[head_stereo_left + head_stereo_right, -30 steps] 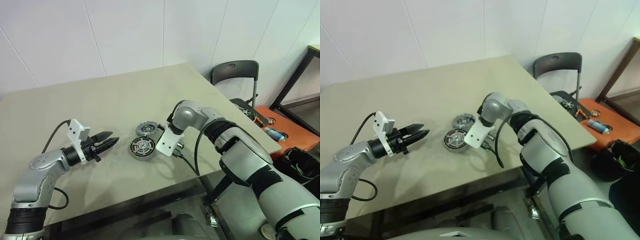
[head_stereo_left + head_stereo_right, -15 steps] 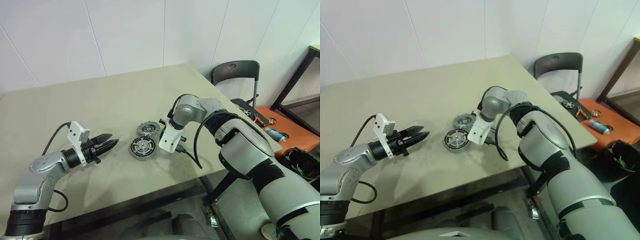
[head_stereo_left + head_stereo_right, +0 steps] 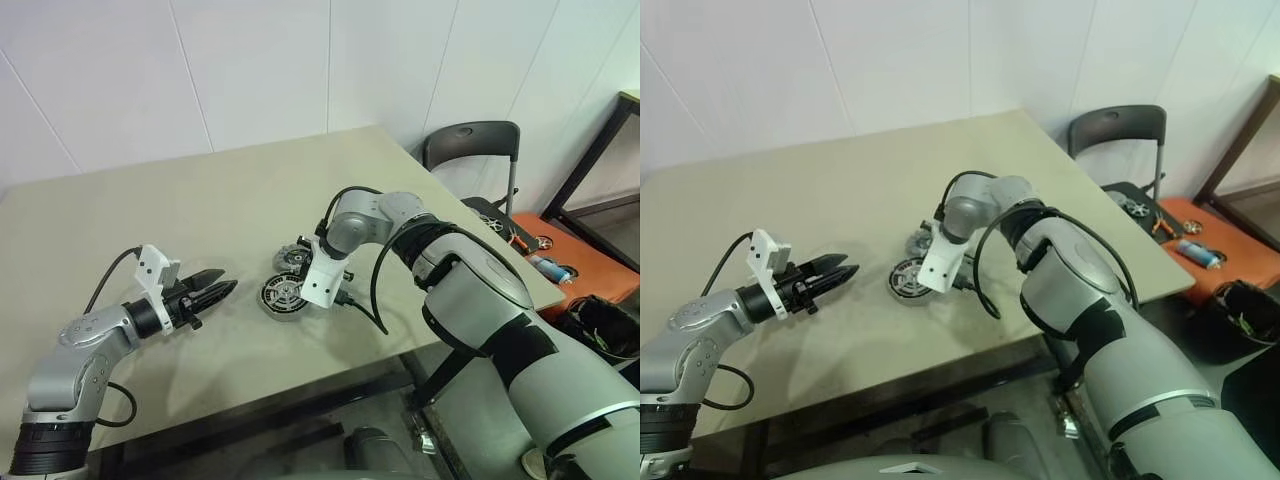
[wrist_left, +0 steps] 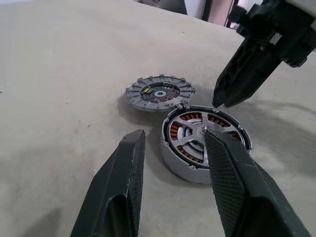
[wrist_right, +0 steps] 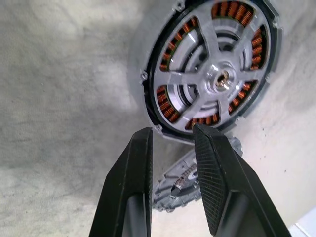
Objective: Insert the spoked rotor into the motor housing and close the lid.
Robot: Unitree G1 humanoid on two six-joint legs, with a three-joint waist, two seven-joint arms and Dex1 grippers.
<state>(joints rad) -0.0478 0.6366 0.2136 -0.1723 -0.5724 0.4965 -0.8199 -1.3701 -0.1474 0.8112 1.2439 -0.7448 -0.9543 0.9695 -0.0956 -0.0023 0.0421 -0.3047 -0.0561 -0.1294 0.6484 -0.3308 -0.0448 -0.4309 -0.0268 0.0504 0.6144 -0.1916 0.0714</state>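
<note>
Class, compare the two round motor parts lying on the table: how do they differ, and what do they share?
The motor housing shows orange copper coils with a spoked rotor seated in it; the lid is plain grey with no copper. The housing looks thicker; the lid is a flat, ribbed disc. Both are round, similar in width, and lie flat, side by side.

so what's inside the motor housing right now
The spoked rotor sits inside the motor housing, its silver spokes and hub lying over the copper windings, which show between the spokes. Anything beneath the spokes is covered. The lid lies beside it on the table, not on.
</note>
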